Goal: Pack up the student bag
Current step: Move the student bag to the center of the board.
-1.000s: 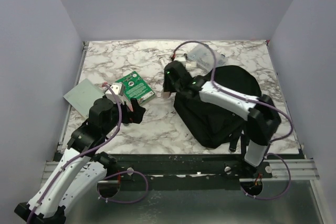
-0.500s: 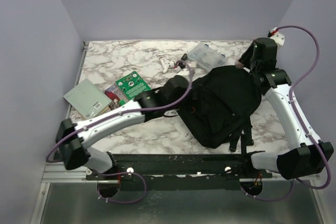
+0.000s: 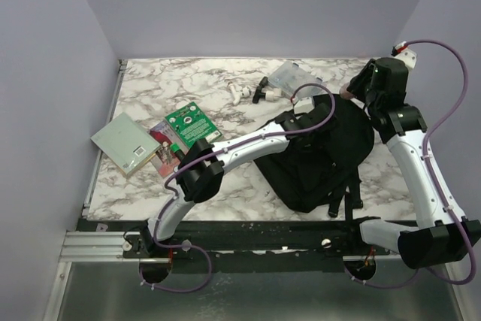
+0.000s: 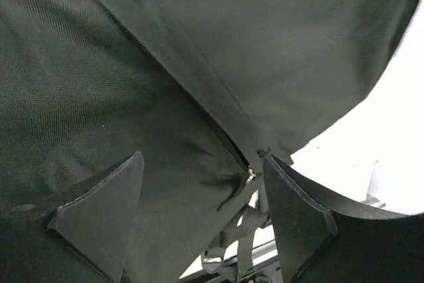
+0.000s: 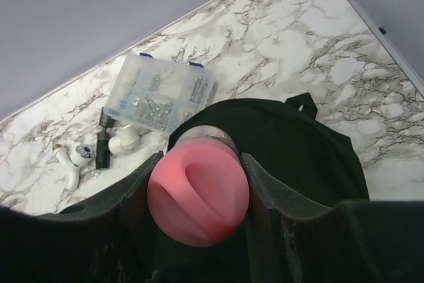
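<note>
The student bag (image 3: pixel 316 159) is a black backpack lying on the right half of the marble table. My left gripper (image 3: pixel 299 119) hangs over its upper left part. In the left wrist view the left gripper (image 4: pixel 202 157) is open. Its fingers (image 4: pixel 99 217) stand apart on either side of the bag's fabric (image 4: pixel 99 97), near a zip line (image 4: pixel 218 130) and its pull (image 4: pixel 250 175). My right gripper (image 5: pixel 201 164) is shut on a pink rounded cap with a clear body (image 5: pixel 199 193). It holds this above the bag's far edge (image 5: pixel 298 144), at the back right (image 3: pixel 352 92).
A clear plastic compartment box (image 3: pixel 294 79) and white pipe fittings (image 3: pixel 240 94) lie at the back behind the bag. At the left of the table lie a green book (image 3: pixel 192 125), a red booklet (image 3: pixel 161 148) and a grey notebook (image 3: pixel 124 143). Bag straps (image 3: pixel 342 197) trail toward the near edge.
My left arm swung from the books across onto the bag, and its jaws are narrowing. My right arm went from over the bag to the back right with the pink-capped thing.
</note>
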{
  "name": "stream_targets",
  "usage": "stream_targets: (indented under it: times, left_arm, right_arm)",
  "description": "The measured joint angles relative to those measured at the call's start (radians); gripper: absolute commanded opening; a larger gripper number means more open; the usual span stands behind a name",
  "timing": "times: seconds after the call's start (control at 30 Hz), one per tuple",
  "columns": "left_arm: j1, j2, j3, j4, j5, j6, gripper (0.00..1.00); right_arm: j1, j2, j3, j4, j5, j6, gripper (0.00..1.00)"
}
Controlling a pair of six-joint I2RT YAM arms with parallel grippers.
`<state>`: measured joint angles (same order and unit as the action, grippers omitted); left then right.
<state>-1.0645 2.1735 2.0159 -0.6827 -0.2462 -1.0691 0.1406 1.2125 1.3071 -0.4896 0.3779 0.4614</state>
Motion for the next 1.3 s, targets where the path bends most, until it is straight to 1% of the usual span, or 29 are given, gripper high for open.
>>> stream_targets:
  times: [0.07, 0.17, 0.2, 0.3, 0.47, 0.57, 0.7, 0.8, 0.87, 0.93, 0.97, 1.13, 1.27, 1.3]
  left_arm:
    - [0.000, 0.055, 0.040, -0.039, 0.002, -0.044, 0.74]
    - [0.000, 0.084, 0.041, -0.074, 0.018, -0.085, 0.73]
    - [0.000, 0.084, 0.028, -0.078, 0.026, -0.092, 0.72]
    - [0.005, 0.078, -0.038, -0.083, 0.068, -0.072, 0.74]
    - [0.020, 0.044, -0.220, -0.047, 0.156, 0.117, 0.74]
    - [0.031, -0.080, -0.396, -0.006, 0.178, 0.245, 0.78]
    - [0.039, -0.249, -0.647, 0.054, 0.152, 0.365, 0.81]
    - [0.061, -0.357, -0.769, 0.066, 0.154, 0.434, 0.82]
    - [0.080, -0.378, -0.777, 0.065, 0.160, 0.463, 0.82]
    - [0.099, -0.373, -0.749, 0.068, 0.159, 0.464, 0.80]
    - [0.105, -0.361, -0.709, 0.050, 0.151, 0.446, 0.79]
    - [0.095, -0.256, -0.506, 0.023, 0.086, 0.342, 0.69]
    - [0.077, -0.213, -0.480, -0.005, 0.027, 0.259, 0.60]
    - [0.072, -0.204, -0.480, -0.016, 0.013, 0.237, 0.54]
  right_arm:
    - [0.000, -0.016, -0.006, -0.002, -0.013, 0.000, 0.00]
    - [0.000, -0.025, -0.008, 0.003, -0.035, 0.002, 0.01]
    - [0.000, -0.026, -0.013, 0.008, -0.041, 0.001, 0.01]
    - [0.000, -0.027, -0.022, 0.009, -0.057, 0.001, 0.01]
    - [0.000, -0.031, -0.037, 0.029, -0.088, 0.002, 0.01]
    - [0.000, -0.030, -0.053, 0.030, -0.103, 0.002, 0.01]
    - [0.000, -0.027, -0.058, 0.032, -0.134, 0.005, 0.01]
    - [0.000, -0.028, -0.070, 0.037, -0.158, 0.009, 0.01]
    - [0.000, -0.028, -0.071, 0.033, -0.164, 0.009, 0.01]
    - [0.000, -0.028, -0.071, 0.035, -0.167, 0.010, 0.01]
    - [0.000, -0.027, -0.071, 0.036, -0.171, 0.010, 0.01]
    - [0.000, -0.016, -0.071, 0.034, -0.195, 0.011, 0.01]
    - [0.000, -0.020, -0.071, 0.035, -0.201, 0.013, 0.00]
    - [0.000, -0.020, -0.071, 0.035, -0.201, 0.013, 0.01]
